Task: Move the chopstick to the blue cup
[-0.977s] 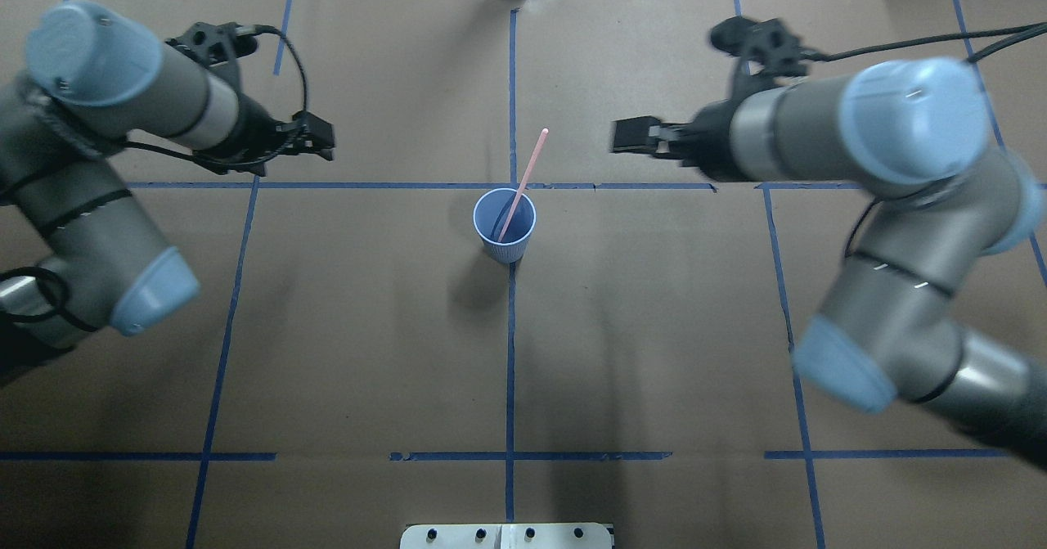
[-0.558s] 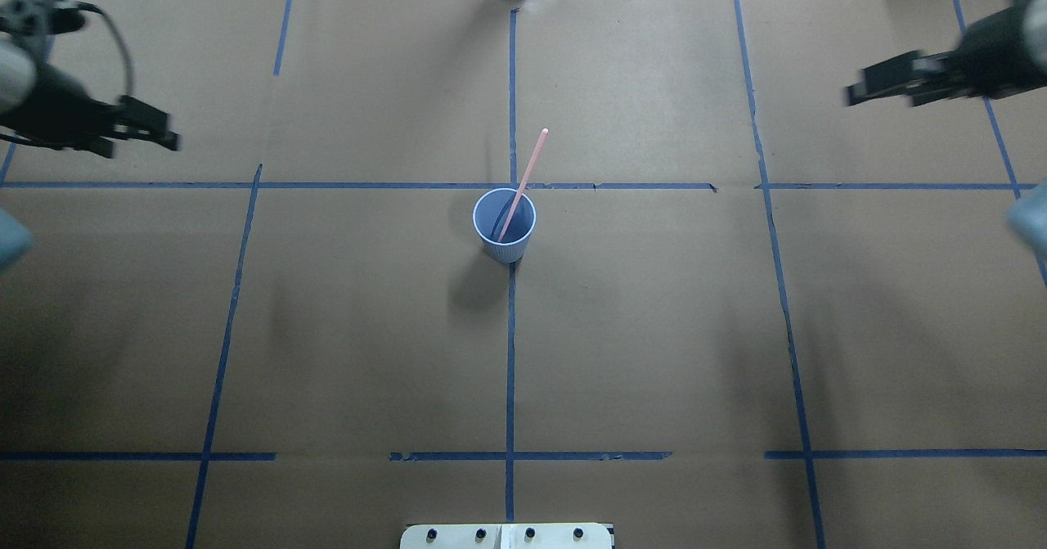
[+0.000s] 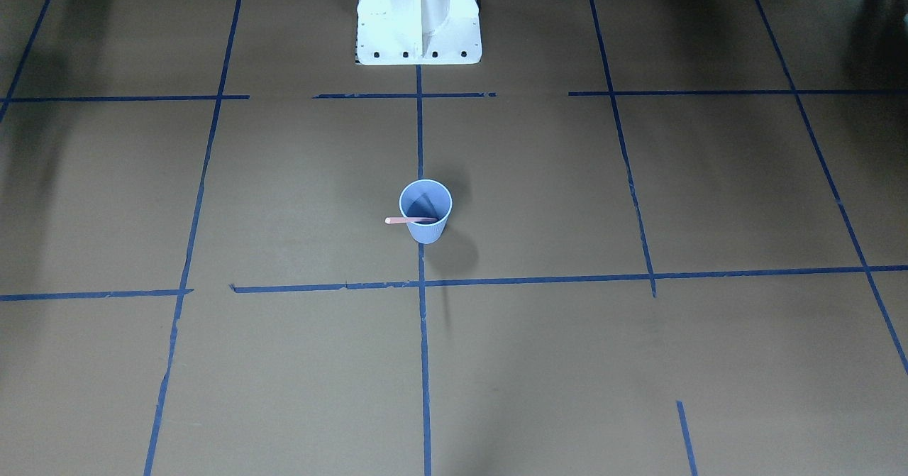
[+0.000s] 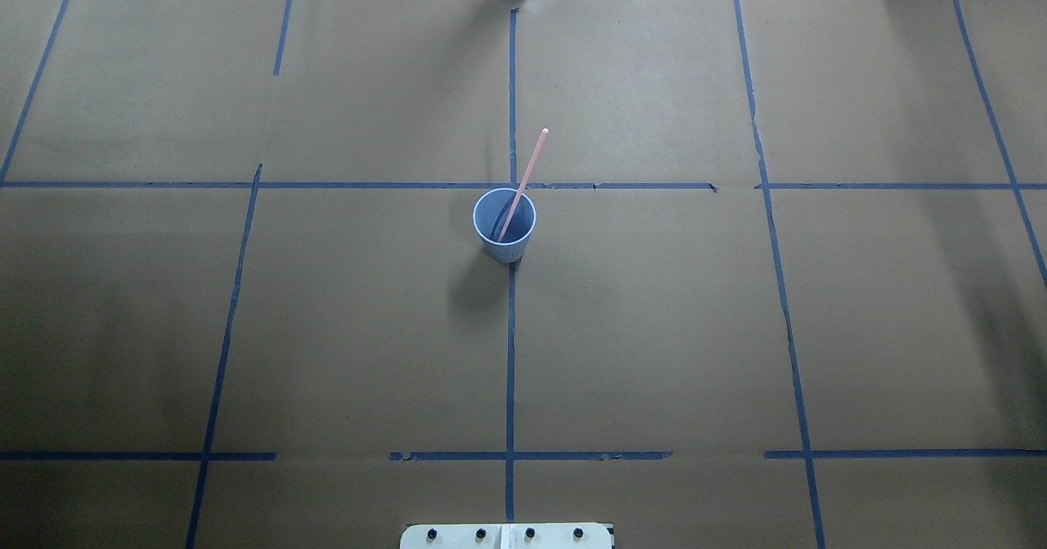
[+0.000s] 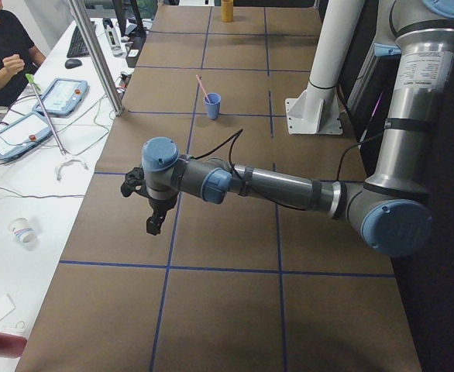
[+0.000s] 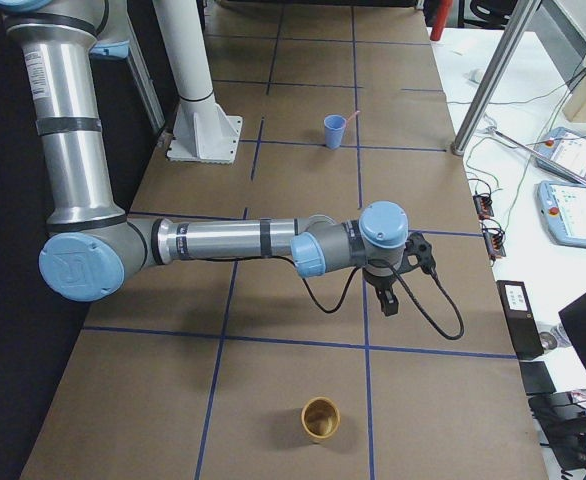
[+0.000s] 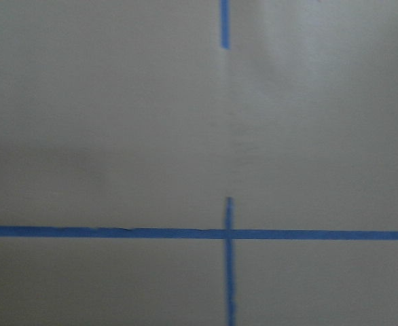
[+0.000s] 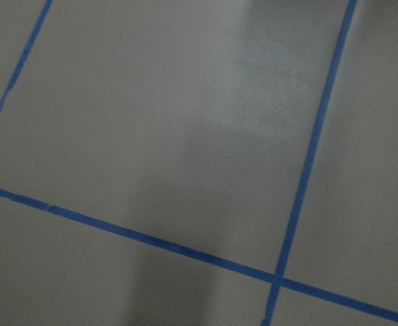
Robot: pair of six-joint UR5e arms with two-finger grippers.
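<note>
The blue cup (image 4: 507, 252) stands upright at the table's middle on the centre tape line. It also shows in the front view (image 3: 427, 232) and both side views (image 5: 212, 107) (image 6: 334, 131). One pink chopstick (image 4: 529, 168) stands in it, leaning over the far rim (image 3: 399, 220). My left gripper (image 5: 154, 225) hangs over the table's left end, far from the cup. My right gripper (image 6: 387, 304) hangs over the right end, equally far. Each shows only in a side view, so I cannot tell whether it is open or shut. The wrist views show only paper and tape.
The white robot base (image 3: 418, 15) stands at the near table edge. A small tan cup (image 6: 321, 418) sits at the table's right end. An operator (image 5: 2, 46) sits beside the side bench with pendants.
Both arms have swung outward to the table's ends and left the overhead view. The cup and the chopstick in it have not moved.
</note>
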